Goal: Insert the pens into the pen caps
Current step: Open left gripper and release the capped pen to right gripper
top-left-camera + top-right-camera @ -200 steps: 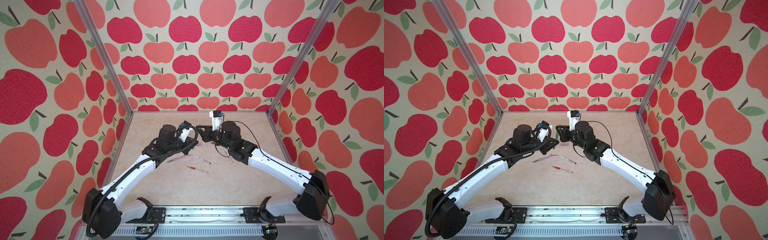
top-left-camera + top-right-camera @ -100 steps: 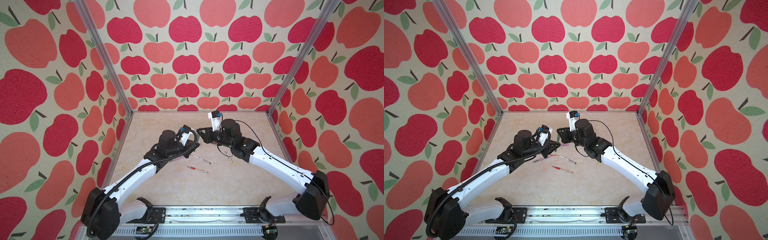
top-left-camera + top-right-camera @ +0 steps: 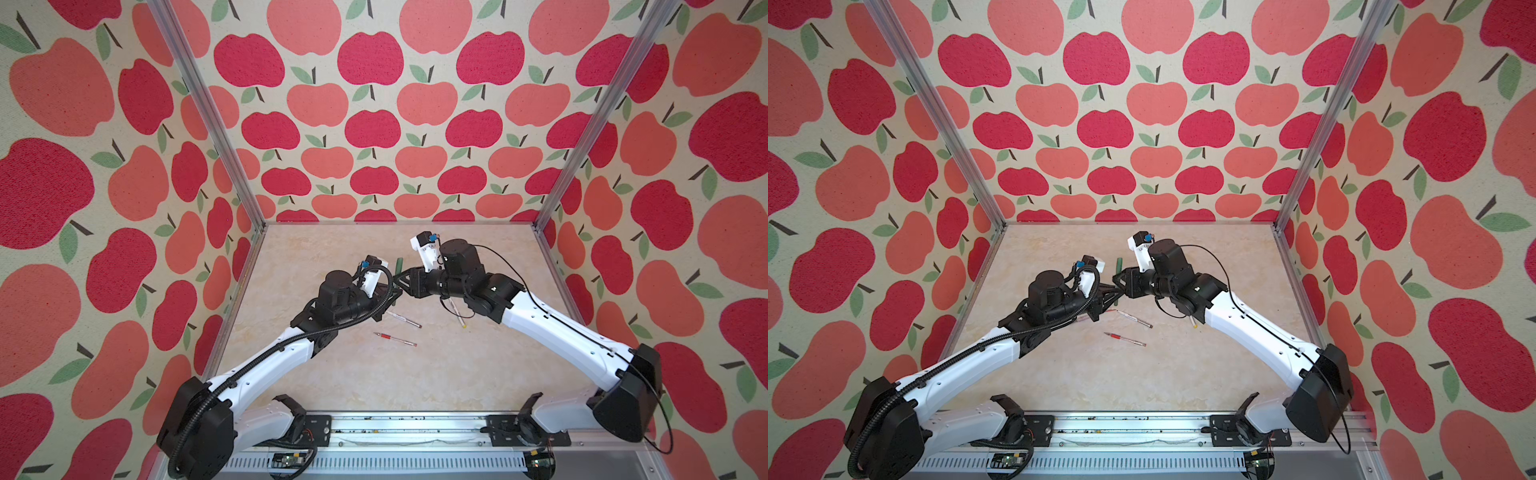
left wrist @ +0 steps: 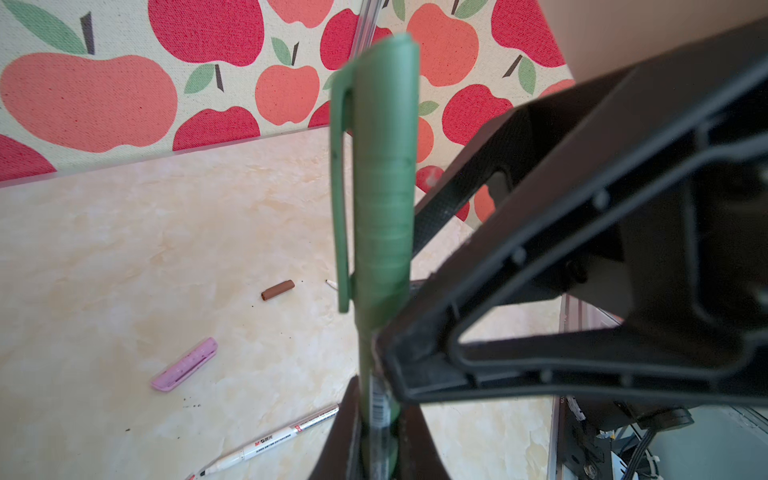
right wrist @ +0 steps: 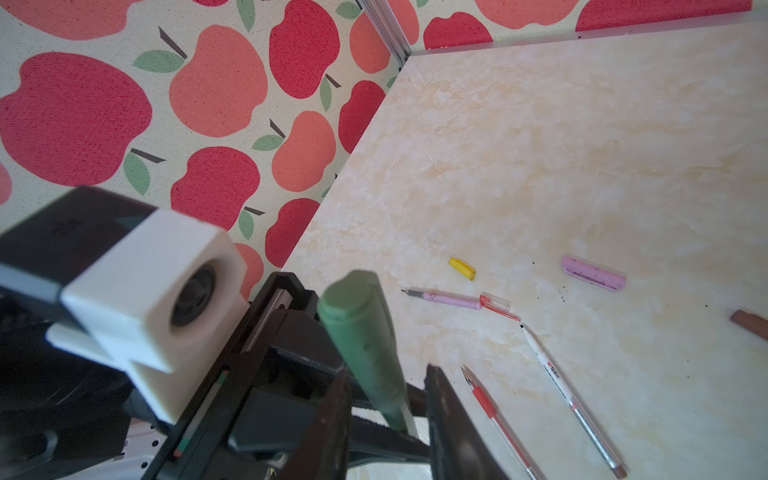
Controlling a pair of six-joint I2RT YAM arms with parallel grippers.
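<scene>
brown cap point(image 5: 751, 325) is cut off at the right wrist view's edge.

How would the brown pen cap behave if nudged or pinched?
The brown pen cap looks like a plain round tube with no clip showing, so a nudge would probably roll it. It is short and stubby, so likely light, and might slip from an off-centre pinch.

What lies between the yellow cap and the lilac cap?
Nothing; bare table separates yellow cap and lilac cap, shown in the right wrist view.
</scene>
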